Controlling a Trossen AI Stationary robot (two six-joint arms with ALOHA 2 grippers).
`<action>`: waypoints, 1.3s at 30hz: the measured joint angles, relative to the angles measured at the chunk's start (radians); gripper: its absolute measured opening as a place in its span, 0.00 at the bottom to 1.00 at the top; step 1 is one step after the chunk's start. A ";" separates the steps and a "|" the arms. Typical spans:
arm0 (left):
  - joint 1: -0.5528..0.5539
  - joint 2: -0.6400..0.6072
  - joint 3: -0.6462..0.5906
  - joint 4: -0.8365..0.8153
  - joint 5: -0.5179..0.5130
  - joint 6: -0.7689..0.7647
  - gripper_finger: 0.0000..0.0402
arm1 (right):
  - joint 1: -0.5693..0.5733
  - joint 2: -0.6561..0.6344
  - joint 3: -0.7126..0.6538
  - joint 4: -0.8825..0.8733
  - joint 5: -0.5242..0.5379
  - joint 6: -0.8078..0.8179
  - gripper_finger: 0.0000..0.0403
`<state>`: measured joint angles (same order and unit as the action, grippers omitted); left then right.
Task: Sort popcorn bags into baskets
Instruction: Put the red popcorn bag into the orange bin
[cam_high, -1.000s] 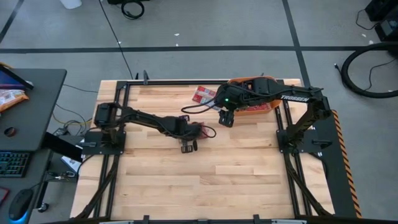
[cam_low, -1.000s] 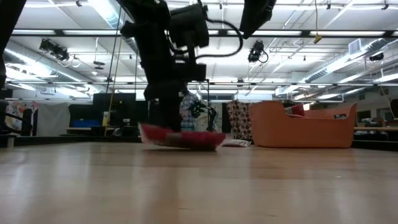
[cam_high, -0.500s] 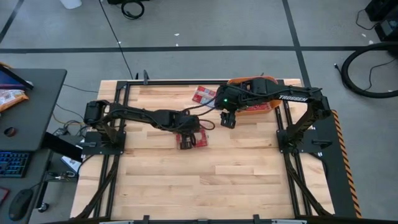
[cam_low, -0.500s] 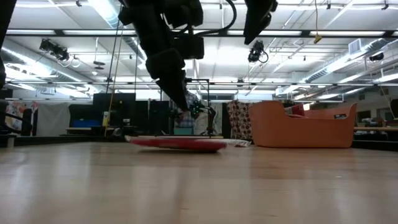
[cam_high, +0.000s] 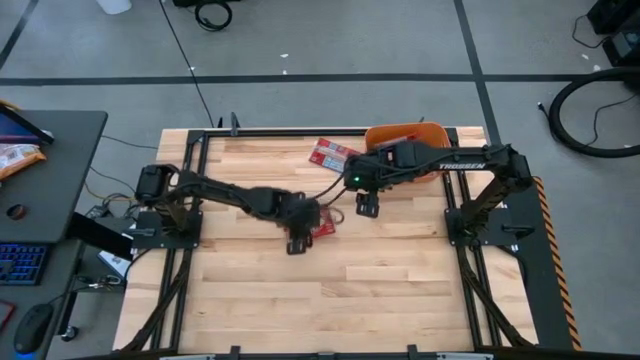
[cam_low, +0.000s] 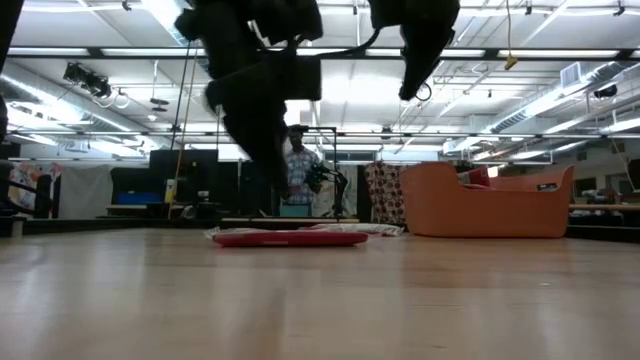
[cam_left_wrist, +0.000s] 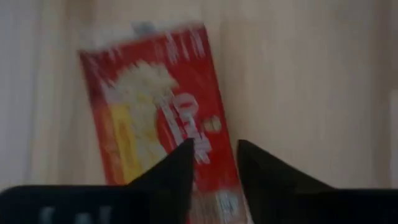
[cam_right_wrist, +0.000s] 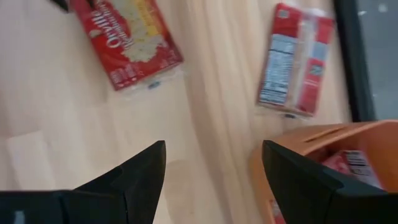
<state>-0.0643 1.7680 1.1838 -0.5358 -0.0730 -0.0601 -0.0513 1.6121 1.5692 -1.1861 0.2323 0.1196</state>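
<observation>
Just now the left gripper's (cam_left_wrist: 212, 163) dark fingers stand slightly parted above a flat red popcorn packet (cam_high: 322, 222) lying near the wooden bench's (cam_high: 400, 280) middle, gripping nothing. Judging by this, the packet awaits pickup: the left gripper, opening just above it, must descend, clamp, and carry it to the orange plastic tub (cam_high: 435, 133) at the far right corner.

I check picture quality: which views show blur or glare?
Left wrist view: the flat red popcorn bag is smeared by motion blur. Low view: bright ceiling lights leave both arms as dark silhouettes. Right wrist view: print on another red bag stays readable beside the orange plastic tub.
</observation>
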 joint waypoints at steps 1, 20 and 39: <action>-0.015 0.001 -0.014 -0.003 -0.020 0.000 0.35 | 0.000 -0.010 0.000 0.000 0.014 0.003 0.67; -0.218 0.002 -0.218 -0.052 -0.383 0.180 0.57 | 0.023 -0.121 0.002 0.021 0.024 0.156 0.67; -0.183 0.003 -0.262 0.121 -0.463 0.684 0.56 | 0.065 -0.121 0.002 0.026 0.026 0.176 0.67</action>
<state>-0.2478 1.7706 0.9218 -0.4146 -0.5355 0.6243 0.0135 1.4914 1.5707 -1.1599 0.2581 0.2957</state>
